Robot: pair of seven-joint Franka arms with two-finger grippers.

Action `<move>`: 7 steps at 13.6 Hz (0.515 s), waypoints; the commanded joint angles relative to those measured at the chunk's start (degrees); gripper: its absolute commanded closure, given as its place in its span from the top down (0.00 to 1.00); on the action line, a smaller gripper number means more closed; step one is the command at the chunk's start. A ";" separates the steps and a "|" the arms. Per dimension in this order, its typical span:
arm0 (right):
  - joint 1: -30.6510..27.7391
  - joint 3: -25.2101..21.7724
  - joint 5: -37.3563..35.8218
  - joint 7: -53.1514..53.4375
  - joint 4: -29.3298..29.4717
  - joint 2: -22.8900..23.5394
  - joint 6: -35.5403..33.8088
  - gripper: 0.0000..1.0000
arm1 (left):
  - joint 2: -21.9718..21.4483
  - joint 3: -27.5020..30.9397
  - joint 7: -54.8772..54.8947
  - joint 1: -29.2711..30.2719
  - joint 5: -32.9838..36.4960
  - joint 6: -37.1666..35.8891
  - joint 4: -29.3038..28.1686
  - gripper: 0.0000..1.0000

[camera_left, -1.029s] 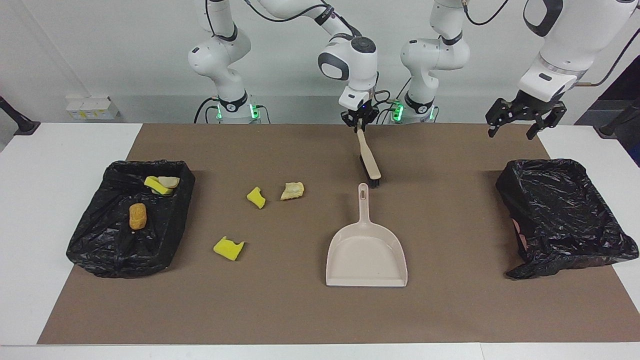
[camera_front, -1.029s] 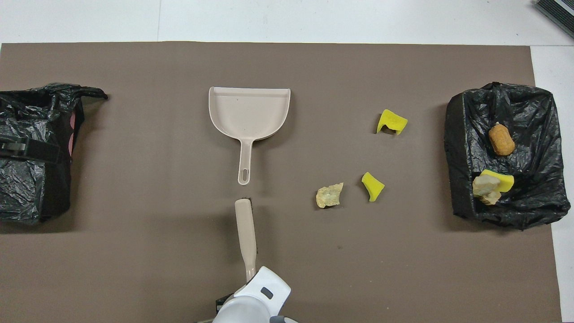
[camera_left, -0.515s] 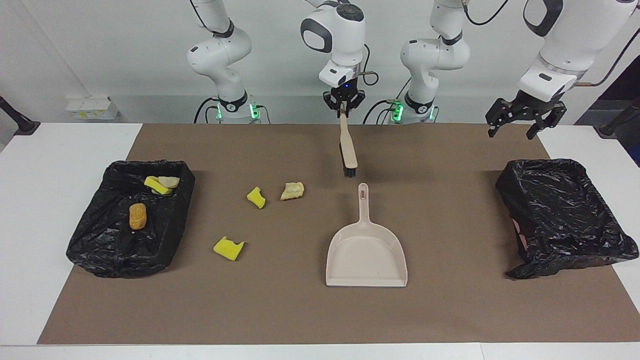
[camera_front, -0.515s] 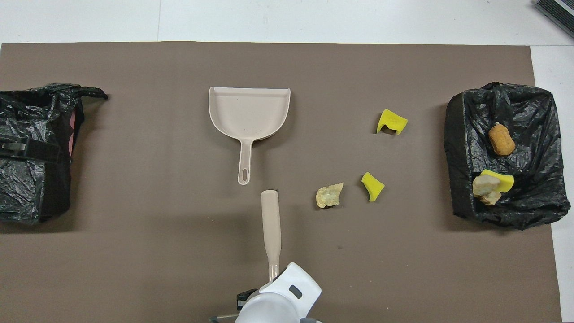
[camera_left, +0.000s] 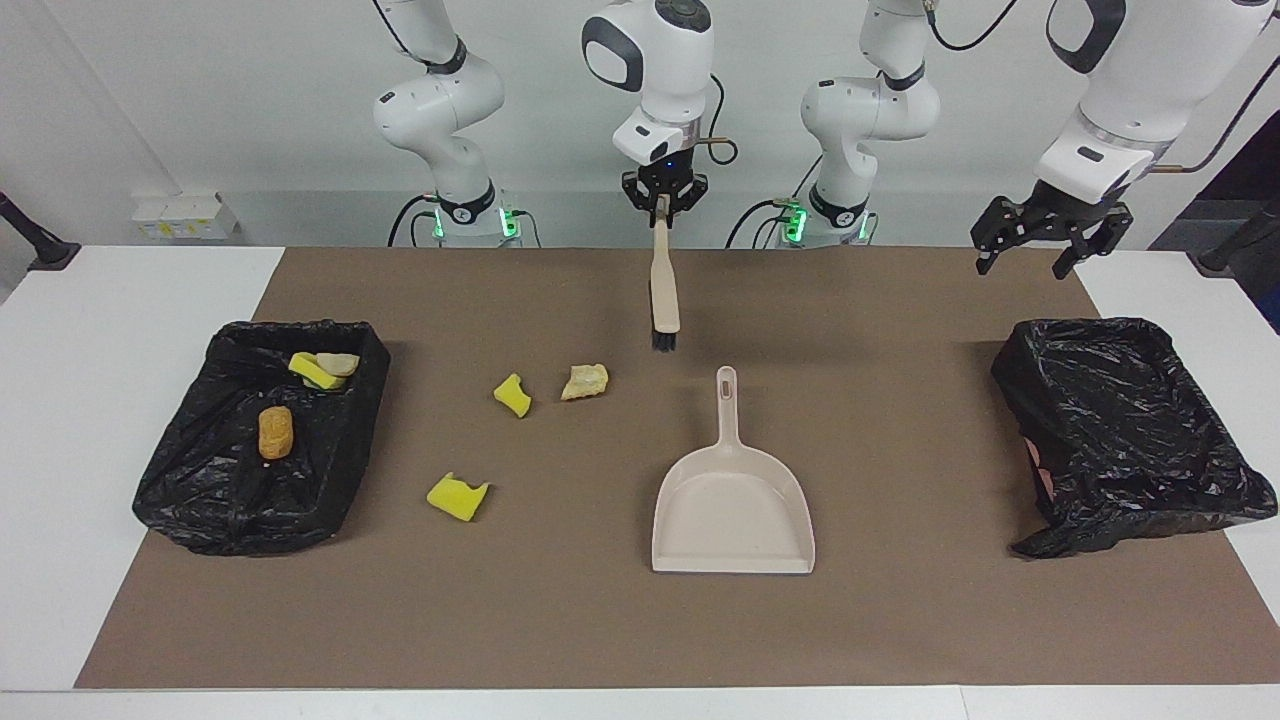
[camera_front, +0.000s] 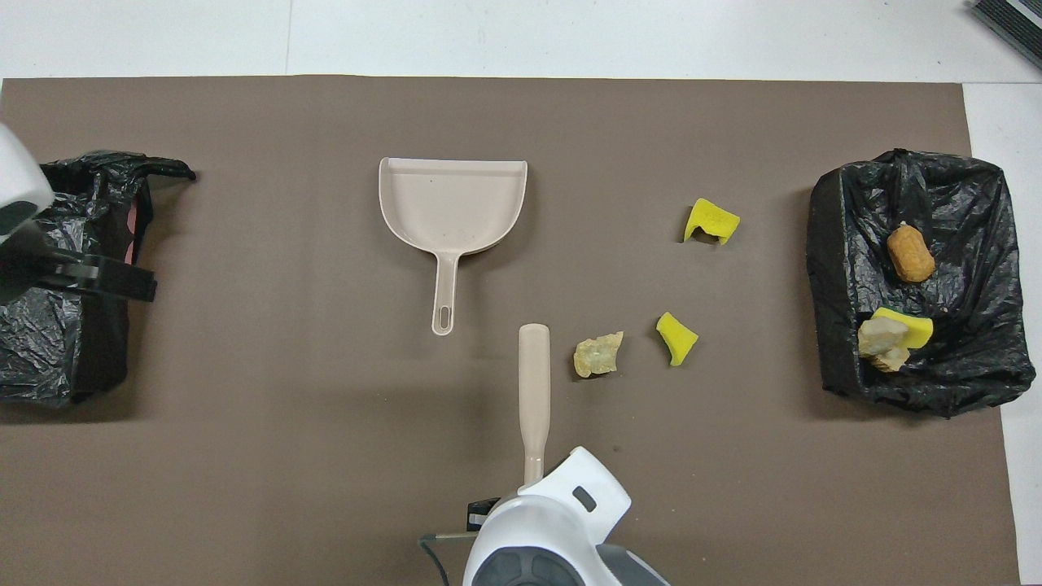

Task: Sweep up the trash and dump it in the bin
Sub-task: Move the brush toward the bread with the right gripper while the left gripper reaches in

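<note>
Three loose scraps of trash lie on the brown mat [camera_left: 900, 640] toward the right arm's end of the table: a yellow sponge chunk [camera_left: 513, 395] and a tan bread-like lump [camera_left: 585, 381] side by side but apart, and a second yellow sponge chunk [camera_left: 457, 496] farther from the robots than those two. More scraps already sit in the black-lined bin [camera_left: 200, 500] at the right arm's end: an orange-brown lump [camera_left: 275, 432] near its middle, and a yellow piece with a pale lump on it [camera_left: 322, 367] in the corner nearer the robots. The right gripper [camera_left: 661, 200] is clamped on the tip of the handle of the beige hand brush [camera_left: 664, 292], which is held roughly level with its black bristles [camera_left: 665, 342] at the bottom, raised above the mat; in the overhead view the brush [camera_front: 533, 391] points away from the robots, its head just beside the tan lump [camera_front: 598, 355]. The beige dustpan [camera_left: 735, 500] lies flat on the mat near the middle, handle toward the robots, mouth away from them, touched by neither gripper. The left gripper [camera_left: 1048, 240] hangs in the air with its fingers spread wide and nothing between them, over the mat's corner beside a second black-lined bin [camera_left: 1130, 430] at the left arm's end, as that arm starts to move toward the middle.
</note>
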 commanded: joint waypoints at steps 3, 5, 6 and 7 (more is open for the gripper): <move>-8.15 0.21 -0.52 -5.18 1.87 3.02 -1.72 0.00 | -1.13 0.32 -4.63 -9.47 -2.17 13.20 -13.24 1.00; -12.28 0.30 -2.01 -6.49 1.43 3.28 -3.57 0.00 | 0.44 0.23 -7.96 -11.67 -2.26 21.00 -17.21 1.00; -13.95 0.21 -3.67 -6.85 1.35 3.54 -5.05 0.00 | 2.89 0.14 -10.42 -12.21 -2.26 24.79 -17.14 1.00; -15.80 0.30 -6.04 -6.94 1.17 3.63 -6.20 0.00 | 6.30 0.14 -13.75 -14.30 -2.34 27.26 -16.44 1.00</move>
